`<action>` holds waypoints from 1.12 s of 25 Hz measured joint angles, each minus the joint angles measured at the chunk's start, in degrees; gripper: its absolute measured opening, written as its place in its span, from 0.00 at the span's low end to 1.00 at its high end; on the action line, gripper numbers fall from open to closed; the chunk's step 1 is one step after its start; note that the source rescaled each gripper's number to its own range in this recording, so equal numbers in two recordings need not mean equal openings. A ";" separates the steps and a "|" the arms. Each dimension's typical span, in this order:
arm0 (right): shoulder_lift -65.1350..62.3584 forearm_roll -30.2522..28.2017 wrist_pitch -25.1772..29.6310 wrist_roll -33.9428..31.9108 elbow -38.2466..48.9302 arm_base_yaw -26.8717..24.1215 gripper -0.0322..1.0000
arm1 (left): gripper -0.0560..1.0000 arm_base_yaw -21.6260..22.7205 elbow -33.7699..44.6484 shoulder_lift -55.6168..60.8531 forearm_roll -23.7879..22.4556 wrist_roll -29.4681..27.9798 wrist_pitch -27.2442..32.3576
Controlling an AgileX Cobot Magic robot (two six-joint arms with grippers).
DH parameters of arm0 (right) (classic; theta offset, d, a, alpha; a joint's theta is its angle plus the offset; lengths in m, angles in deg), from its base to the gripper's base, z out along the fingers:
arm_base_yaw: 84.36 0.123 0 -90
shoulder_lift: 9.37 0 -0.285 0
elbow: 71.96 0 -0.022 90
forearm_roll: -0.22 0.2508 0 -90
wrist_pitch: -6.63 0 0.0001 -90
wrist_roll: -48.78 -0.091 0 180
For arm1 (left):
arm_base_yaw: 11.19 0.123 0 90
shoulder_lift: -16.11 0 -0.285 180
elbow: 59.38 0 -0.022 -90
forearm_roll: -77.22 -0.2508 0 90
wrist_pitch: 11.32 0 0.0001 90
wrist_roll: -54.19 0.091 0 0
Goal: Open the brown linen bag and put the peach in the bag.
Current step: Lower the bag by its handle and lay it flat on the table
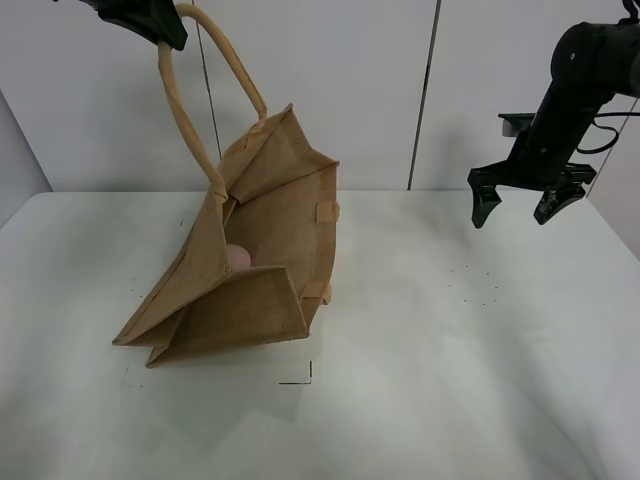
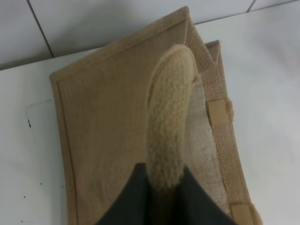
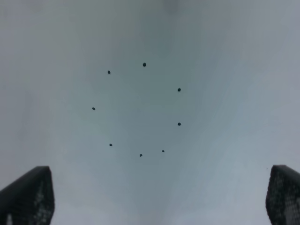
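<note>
From up high: the brown linen bag (image 1: 255,285) hangs tilted, bottom resting on the bench (image 1: 450,380), mouth gaping. The peach (image 1: 238,257) sits inside, half hidden by the bag's wall. The left fingers (image 1: 150,22), cut off at the frame edge, grip its handle (image 1: 185,120).

Left wrist cam: handle pinched tight, peach out of sight.

Right wrist cam: right fingers (image 3: 28,199) spread wide over a ring of dots (image 3: 179,89).

White table (image 1: 460,370), brown linen bag (image 1: 245,310) atop
</note>
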 joint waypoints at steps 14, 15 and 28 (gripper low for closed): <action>-31.34 1.53 0.12 -0.37 34.91 0.00 1.00 | 0.05 0.00 0.00 0.00 0.00 0.00 0.00; -35.37 1.22 0.12 -0.37 38.55 0.00 1.00 | 0.05 0.00 0.00 0.00 0.00 0.00 0.00; -88.07 -0.72 -10.27 -2.61 72.92 0.00 1.00 | 0.05 0.00 0.00 0.00 0.00 0.00 0.00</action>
